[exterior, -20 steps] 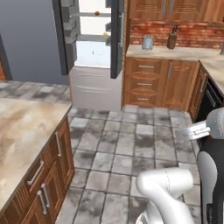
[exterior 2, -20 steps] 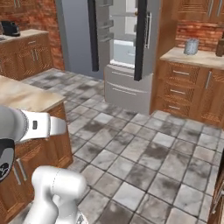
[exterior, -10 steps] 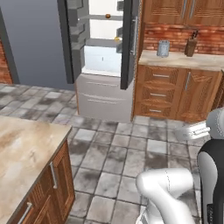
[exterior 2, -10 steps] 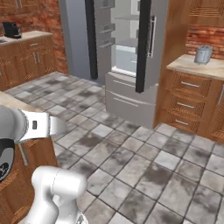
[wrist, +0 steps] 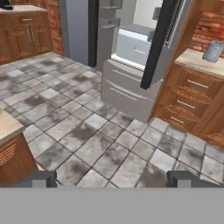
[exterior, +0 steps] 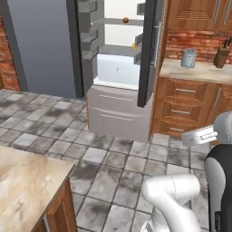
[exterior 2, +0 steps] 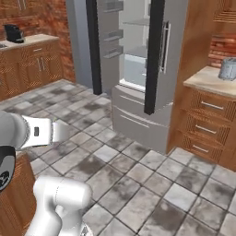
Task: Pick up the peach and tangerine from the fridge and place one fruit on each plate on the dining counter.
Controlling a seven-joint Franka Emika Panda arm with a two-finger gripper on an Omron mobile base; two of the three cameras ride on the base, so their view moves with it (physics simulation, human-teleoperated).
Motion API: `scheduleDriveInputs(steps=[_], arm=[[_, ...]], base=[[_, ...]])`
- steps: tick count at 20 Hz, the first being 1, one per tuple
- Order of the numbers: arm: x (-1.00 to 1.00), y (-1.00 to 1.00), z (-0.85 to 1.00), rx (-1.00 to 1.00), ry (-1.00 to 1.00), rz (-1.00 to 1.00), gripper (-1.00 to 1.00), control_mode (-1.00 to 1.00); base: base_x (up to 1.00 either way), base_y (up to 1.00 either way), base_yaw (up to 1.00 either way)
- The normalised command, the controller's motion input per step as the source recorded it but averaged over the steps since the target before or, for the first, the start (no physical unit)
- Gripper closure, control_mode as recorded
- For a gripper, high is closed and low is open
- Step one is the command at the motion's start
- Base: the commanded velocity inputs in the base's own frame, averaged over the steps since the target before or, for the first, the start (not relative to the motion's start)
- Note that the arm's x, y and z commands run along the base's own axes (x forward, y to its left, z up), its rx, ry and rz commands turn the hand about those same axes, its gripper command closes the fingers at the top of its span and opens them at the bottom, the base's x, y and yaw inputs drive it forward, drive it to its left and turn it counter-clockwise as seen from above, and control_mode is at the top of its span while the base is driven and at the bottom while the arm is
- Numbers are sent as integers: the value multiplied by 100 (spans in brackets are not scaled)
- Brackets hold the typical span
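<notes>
The fridge (exterior: 118, 113) stands open ahead, its dark doors swung out over a white interior with grey shelves. A small orange-brown fruit (exterior: 125, 20) lies on an upper shelf and a yellower one (exterior: 133, 45) on the shelf below; I cannot tell which is the peach and which the tangerine. A corner of the beige dining counter (exterior: 27, 181) shows at the lower left; the plates are out of view. In the hand view my gripper (wrist: 112, 180) is open with nothing between its fingers, far back from the fridge (wrist: 127, 87) above the tiled floor.
Right of the fridge runs a wooden cabinet with drawers (exterior: 186, 108) bearing a metal canister (exterior: 188, 57) and a knife block (exterior: 221, 53). A coffee machine (exterior 2: 14, 33) sits on a far counter at the left. Grey floor tiles (exterior: 113, 167) lie between me and the fridge.
The whole picture has shifted: the base has come closer to the fridge, which now looms larger and more central. The dining counter has slid off to the lower left. The gripper stays open.
</notes>
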Motion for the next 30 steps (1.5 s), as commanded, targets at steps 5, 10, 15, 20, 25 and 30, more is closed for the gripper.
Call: scheduleDriveInputs(steps=[5,10,15,20,25,30], arm=[[0,0,0,0,0,0,-100,100],[0,0,0,0,0,0,-100,100],[0,0,0,0,0,0,-100,100],[0,0,0,0,0,0,-100,100],[0,0,0,0,0,0,-100,100],[0,0,0,0,0,0,-100,100]], base=[[100,4,18],[100,8,18],[100,26,9],[100,40,0],[97,33,-7],[82,23,-29]])
